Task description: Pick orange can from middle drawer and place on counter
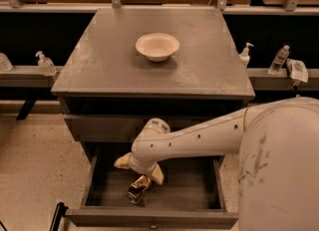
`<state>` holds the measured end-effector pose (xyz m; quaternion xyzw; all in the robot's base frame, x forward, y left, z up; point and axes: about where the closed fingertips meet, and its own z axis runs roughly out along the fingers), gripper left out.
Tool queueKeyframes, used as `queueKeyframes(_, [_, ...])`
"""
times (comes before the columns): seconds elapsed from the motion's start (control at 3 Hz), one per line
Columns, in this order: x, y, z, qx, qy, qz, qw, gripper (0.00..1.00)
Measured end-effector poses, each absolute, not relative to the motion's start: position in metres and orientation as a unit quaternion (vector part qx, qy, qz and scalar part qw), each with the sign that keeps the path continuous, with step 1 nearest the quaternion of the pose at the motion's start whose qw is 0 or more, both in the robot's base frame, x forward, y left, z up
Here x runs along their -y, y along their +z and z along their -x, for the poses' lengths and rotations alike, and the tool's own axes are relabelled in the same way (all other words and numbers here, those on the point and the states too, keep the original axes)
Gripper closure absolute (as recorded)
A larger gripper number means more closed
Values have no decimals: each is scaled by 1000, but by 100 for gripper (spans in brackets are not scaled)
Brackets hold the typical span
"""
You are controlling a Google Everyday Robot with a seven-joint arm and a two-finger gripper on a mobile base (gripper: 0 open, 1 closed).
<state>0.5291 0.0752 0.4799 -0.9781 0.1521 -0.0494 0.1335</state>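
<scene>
Big white arm (199, 138) reaching in from the right, low under the grey desk (104, 65); the middle drawer (192, 187) stands pulled wide open beneath that top; up on the desk a white bowl (157, 46) sits towards the back; down in the drawer the tool (138, 172) hangs with its two cream fingers (156, 174) spread apart, gripping nothing; the orange can (138, 190) lies tilted on the drawer floor just below, near the front.
</scene>
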Motion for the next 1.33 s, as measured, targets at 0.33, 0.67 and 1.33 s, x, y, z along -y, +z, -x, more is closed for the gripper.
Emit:
queueKeyframes(0.33, [-77, 460, -531, -148, -53, 980, 123, 0])
queueKeyframes(0.67, [-74, 425, -534, -134, -61, 986, 76, 0])
queueKeyframes(1.33, [-76, 383, -544, -147, -62, 986, 54, 0])
